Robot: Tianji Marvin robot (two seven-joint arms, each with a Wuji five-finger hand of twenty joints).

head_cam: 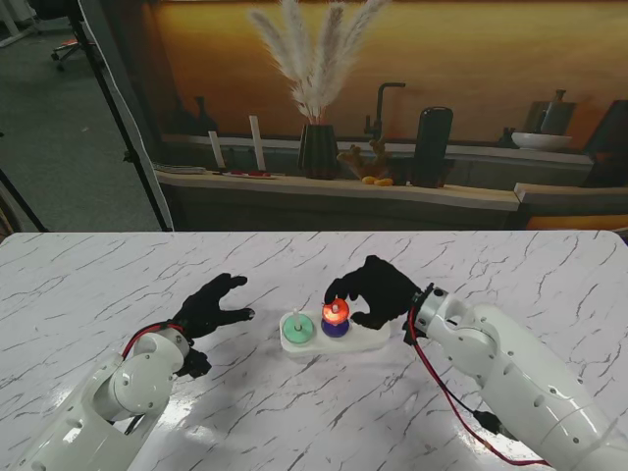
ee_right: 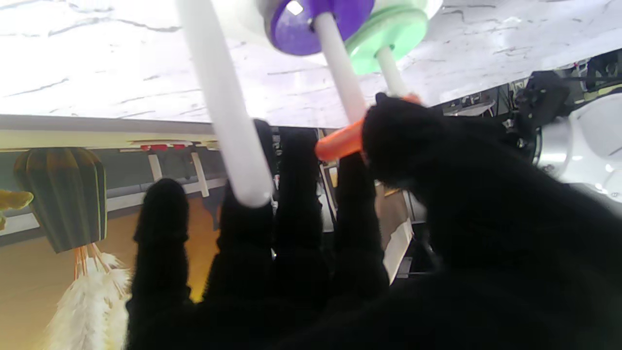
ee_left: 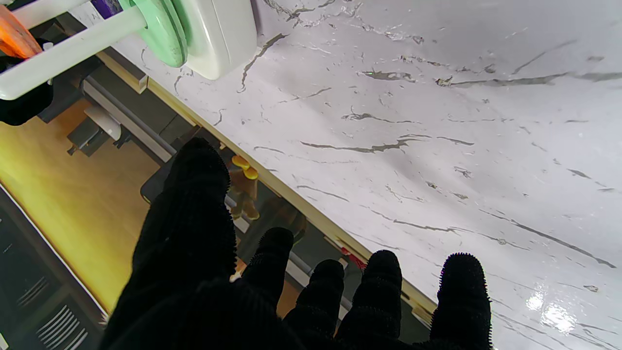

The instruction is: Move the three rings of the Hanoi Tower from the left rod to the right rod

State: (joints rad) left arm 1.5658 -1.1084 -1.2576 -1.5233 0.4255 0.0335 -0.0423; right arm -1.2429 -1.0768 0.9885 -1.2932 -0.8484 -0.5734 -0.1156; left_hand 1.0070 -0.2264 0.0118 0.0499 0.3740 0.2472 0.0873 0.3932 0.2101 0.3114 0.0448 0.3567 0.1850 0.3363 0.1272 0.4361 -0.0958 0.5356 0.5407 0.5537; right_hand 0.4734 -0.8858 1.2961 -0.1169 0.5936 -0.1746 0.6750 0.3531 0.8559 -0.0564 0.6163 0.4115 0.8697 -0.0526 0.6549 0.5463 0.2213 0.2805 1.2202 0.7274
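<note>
Hanoi Tower base (head_cam: 368,341), white, mid-table between both hands. Green ring (head_cam: 298,330) seated on left rod (ee_right: 388,70); purple ring (head_cam: 336,328) seated on middle rod (ee_right: 340,73); right rod (ee_right: 223,97) bare. Orange ring (head_cam: 336,311) near top of middle rod, pinched by right hand (head_cam: 378,290). Left hand (head_cam: 211,306) near base, fingers spread, holding nothing. Judgement: early stage, no ring yet on right rod, all three left to place. No readable writing or brand.

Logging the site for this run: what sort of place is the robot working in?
Likely a lab or demo space staged as a kitchen: a marble-pattern table before a printed backdrop showing a faucet and pampas grass vase, with tripod legs alongside.
</note>
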